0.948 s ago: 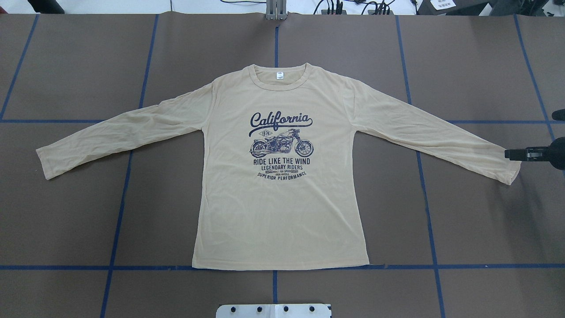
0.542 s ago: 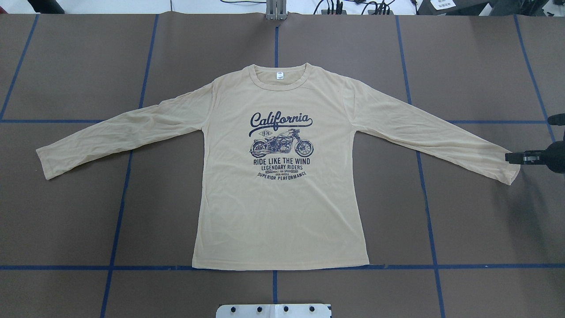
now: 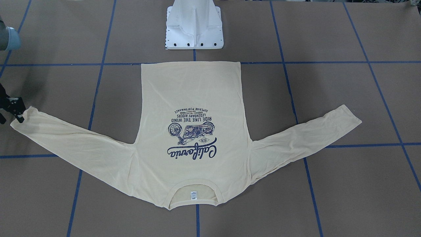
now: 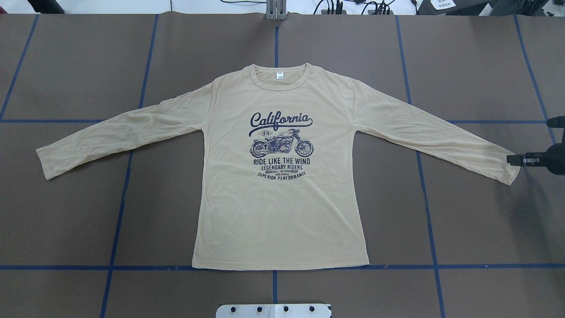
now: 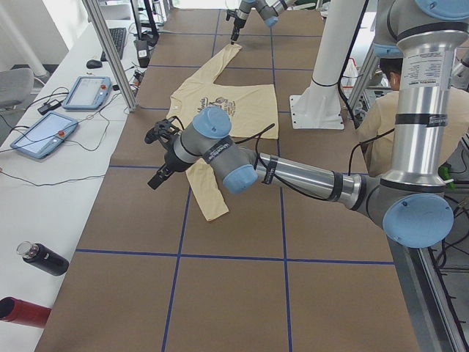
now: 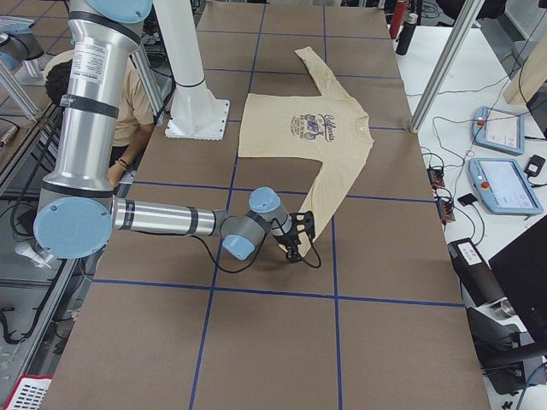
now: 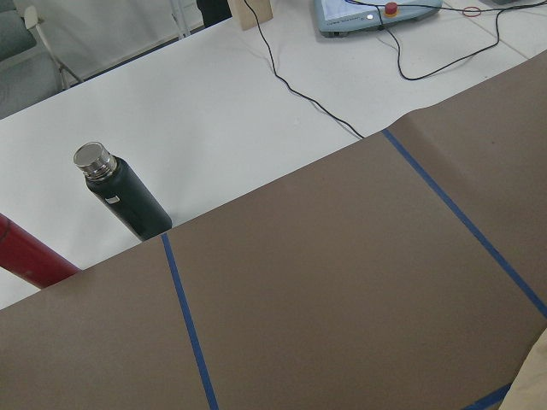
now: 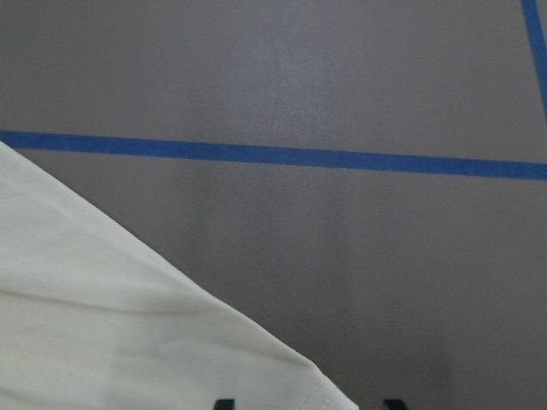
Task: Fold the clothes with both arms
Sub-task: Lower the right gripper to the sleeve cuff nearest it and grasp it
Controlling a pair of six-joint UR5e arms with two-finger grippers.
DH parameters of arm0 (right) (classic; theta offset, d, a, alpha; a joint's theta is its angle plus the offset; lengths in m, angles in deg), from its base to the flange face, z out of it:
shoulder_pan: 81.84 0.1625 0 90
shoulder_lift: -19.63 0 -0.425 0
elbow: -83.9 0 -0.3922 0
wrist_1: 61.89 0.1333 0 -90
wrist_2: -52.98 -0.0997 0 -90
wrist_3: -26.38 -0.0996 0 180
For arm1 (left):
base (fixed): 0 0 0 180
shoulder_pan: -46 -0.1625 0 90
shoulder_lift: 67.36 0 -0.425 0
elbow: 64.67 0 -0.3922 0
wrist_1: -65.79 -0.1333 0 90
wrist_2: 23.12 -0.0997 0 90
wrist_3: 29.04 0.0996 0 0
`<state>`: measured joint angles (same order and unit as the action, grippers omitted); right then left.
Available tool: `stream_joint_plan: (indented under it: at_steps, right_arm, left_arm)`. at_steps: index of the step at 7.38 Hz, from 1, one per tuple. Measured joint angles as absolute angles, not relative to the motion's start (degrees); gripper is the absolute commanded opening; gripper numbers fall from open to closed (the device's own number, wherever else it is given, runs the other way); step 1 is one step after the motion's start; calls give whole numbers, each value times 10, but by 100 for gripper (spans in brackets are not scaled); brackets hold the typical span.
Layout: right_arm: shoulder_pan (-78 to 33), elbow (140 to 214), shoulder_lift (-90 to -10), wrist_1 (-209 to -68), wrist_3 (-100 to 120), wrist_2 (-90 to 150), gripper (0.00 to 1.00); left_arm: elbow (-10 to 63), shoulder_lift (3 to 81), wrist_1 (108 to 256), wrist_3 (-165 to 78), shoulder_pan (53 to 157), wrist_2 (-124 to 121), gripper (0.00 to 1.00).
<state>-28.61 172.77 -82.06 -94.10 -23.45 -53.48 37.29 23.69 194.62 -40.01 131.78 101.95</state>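
The cream-yellow long-sleeved T-shirt [image 4: 282, 212] lies flat and print-up on the brown table, both sleeves spread out. My right gripper [image 4: 512, 159] is at the end of the shirt's right sleeve cuff [image 4: 507, 170], low over the table. In the right wrist view its two fingertips [image 8: 224, 402] stand apart with the cuff corner [image 8: 111, 325] reaching in between them, so it is open. My left gripper [image 5: 160, 158] shows only in the exterior left view, raised above the table beyond the left sleeve cuff [image 4: 44, 161]; it is open.
The white pedestal base [image 4: 273, 310] stands at the near edge behind the shirt's hem. A black bottle [image 7: 124, 192] and a red bottle [image 7: 26, 260] are on the white side bench with control tablets [image 5: 44, 132]. Blue tape lines cross the table.
My right gripper has shifted slightly along the right cuff toward the robot's side. The shirt has not moved.
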Motion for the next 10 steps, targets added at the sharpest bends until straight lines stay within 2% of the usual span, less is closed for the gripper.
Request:
stream_joint_plan:
  at_steps: [3,6,8,10]
  right_arm:
    - [-295,1720,-819,-941,-234,-526,59]
    - [-301,1715,-819,-941,-235,-521,52]
    - [-302,1714,-819,-941,-235,-520,31]
    - [-303,1714,-819,-941,-235,-520,0]
  left_arm:
    - [373,237,1946,-399,1318,1019,100]
    - [373,237,1946,-399,1318,1019,100]
    - [373,237,1946,-399,1318,1019,100]
    - [373,237,1946,-399,1318,1019,100]
